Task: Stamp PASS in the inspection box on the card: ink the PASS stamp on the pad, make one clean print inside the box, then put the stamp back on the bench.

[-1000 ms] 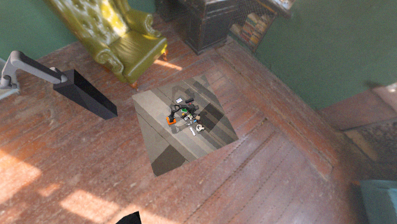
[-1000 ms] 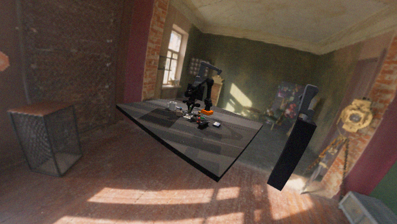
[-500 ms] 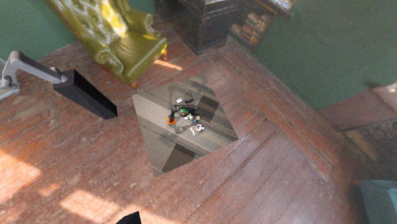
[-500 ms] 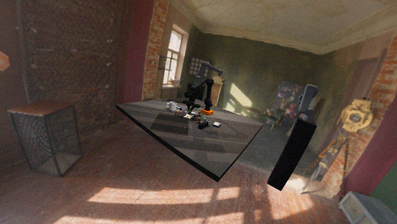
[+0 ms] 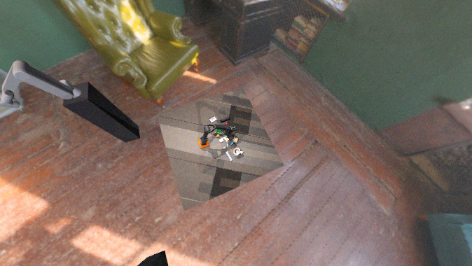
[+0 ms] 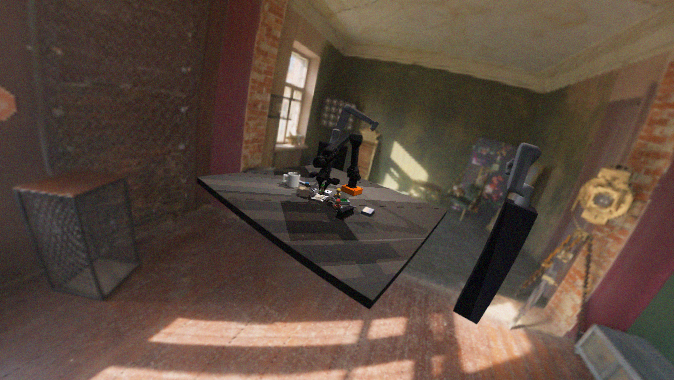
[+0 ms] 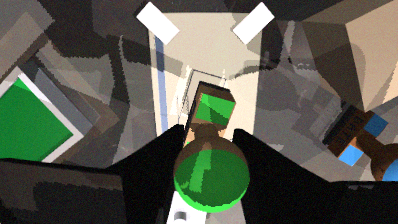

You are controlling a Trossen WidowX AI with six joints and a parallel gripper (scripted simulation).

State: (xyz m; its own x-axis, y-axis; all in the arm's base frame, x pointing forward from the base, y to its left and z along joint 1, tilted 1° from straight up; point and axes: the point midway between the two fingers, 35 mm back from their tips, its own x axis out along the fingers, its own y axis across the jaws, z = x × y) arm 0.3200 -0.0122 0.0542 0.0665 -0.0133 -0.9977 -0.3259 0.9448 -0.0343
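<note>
My gripper (image 7: 208,134) (image 6: 324,185) is shut on a brown stamp with a green-topped round knob (image 7: 211,175) and a green patch on its block. It is over the cream card (image 7: 200,30) (image 6: 320,198), which has a blue stripe on its left. The stamp block covers part of the thin outlined box (image 7: 210,74); its underside is hidden, and I cannot tell whether it touches the card. No print shows on the visible part of the box. The green ink pad (image 7: 40,120) (image 5: 219,131), with a white rim, lies left of the card in the wrist view.
A brown stamp with blue patches (image 7: 351,155) lies to the right in the wrist view, near a beige block (image 7: 380,45). White corner pieces (image 7: 157,23) (image 7: 253,23) sit on the card's far corners. A white mug (image 5: 237,152) (image 6: 292,179) and a black object (image 6: 344,212) stand nearby.
</note>
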